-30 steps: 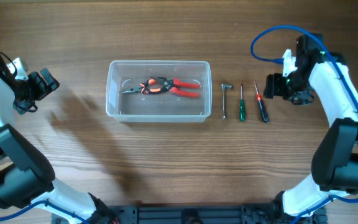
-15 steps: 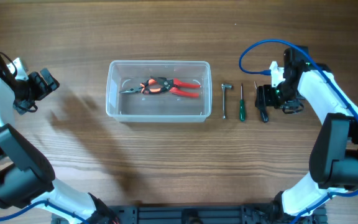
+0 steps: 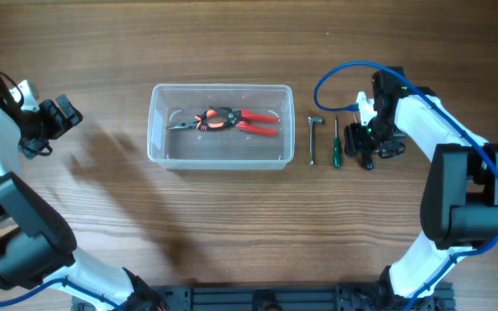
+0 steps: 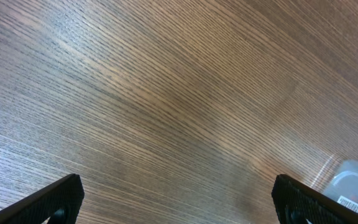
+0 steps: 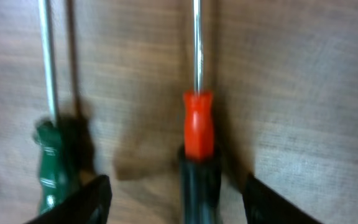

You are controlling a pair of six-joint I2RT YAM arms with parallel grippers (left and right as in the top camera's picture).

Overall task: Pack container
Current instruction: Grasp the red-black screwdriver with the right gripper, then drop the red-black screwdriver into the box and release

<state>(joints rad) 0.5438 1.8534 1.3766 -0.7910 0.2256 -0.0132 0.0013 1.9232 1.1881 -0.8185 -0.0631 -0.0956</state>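
Centre-right of overhead frame: right gripper (image 3: 363, 145) low over the red-and-black screwdriver (image 3: 367, 158), rightmost of three tools lying in a row.
Right fingers: spread wide, one pad (image 5: 89, 200) at lower left of the wrist frame and one at lower right; straddle the black handle, no visible contact.
Green screwdriver (image 3: 336, 149): just beside, picture-left; the near pad comes down between the two handles.
Grey metal tool (image 3: 314, 138): next along, nearest the tub.
Grip, judged: close squarely on the black handle below the red collar; keep the left pad off the green handle so as not to shove it.
Carry, judged: lift clear of the rim, then lay the tool lengthwise.
Container (image 3: 151, 130): left of centre in the overhead frame, upright and open-topped, holds red-handled pliers (image 3: 228, 120); well apart from the right gripper, two tools between.
Left gripper (image 3: 57, 119): upper left of frame, fingers wide, holds nothing, above bare wood.
Table (image 3: 232, 225): flat brown wood grain, slight sheen; round handles likely to roll if bumped.
Room: nothing visible beyond the tabletop.
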